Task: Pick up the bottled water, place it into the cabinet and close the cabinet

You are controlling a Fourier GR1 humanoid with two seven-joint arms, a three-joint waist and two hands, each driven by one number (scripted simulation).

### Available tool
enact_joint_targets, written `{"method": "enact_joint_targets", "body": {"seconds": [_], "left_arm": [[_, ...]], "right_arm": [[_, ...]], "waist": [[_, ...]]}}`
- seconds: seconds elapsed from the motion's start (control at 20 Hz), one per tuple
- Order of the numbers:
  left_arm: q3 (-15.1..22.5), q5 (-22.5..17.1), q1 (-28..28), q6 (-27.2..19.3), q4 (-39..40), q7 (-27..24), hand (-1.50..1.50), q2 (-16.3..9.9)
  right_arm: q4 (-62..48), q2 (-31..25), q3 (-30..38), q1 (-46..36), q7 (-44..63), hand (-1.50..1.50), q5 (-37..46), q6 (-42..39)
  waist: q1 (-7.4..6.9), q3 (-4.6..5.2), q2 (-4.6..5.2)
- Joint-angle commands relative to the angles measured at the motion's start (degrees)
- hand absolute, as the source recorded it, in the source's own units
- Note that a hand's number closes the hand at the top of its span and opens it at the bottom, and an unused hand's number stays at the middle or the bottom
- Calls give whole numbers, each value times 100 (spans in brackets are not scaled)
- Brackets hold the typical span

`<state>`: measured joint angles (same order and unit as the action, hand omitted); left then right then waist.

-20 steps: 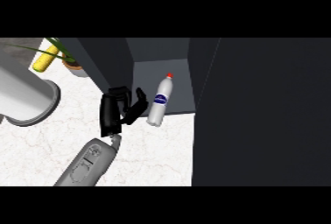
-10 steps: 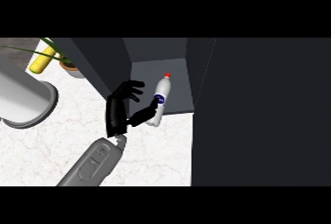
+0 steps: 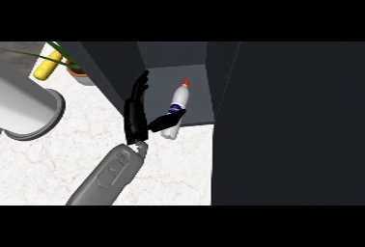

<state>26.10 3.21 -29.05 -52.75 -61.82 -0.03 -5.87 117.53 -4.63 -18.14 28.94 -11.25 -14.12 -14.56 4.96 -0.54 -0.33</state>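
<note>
Bottled water (image 3: 176, 110) lies tilted across the cabinet (image 3: 187, 77) threshold. Your left hand (image 3: 137, 112) is spread, fingers straight, thumb against it, so you can nudge it inside.

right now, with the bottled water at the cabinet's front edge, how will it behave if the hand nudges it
The bottled water is tall and narrow, so it probably tips easily. Its round body would likely roll once down. The hand has only its thumb against the lower part, fingers straight, so it may slide off.

A white marble counter (image 3: 178, 169) with faint veins fills the lower left of the frame. At the upper left stand a large grey cylindrical pot (image 3: 25, 111), a yellow object (image 3: 49, 65) and a potted plant (image 3: 75, 70) with green leaves.
</note>
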Motion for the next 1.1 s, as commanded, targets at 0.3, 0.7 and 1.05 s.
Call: {"method": "enact_joint_targets", "body": {"seconds": [0.3, 0.7, 1.05], "left_arm": [[-987, -1083, -1095, 1357, 451, -767, -150, -324], [-1287, -1931, -647, 2354, 290, -2193, -150, -19], [-1312, -2286, -560, 3053, -180, -2178, -150, -211]], "right_arm": [[159, -24, 16, 44, 18, -150, -72, -2], [200, -51, 84, 117, -113, -150, 66, 56], [234, -62, 324, 89, 6, -150, -123, 175]], "waist": [[-27, 80, 167], [-207, 70, 109], [-416, 54, 46]]}}
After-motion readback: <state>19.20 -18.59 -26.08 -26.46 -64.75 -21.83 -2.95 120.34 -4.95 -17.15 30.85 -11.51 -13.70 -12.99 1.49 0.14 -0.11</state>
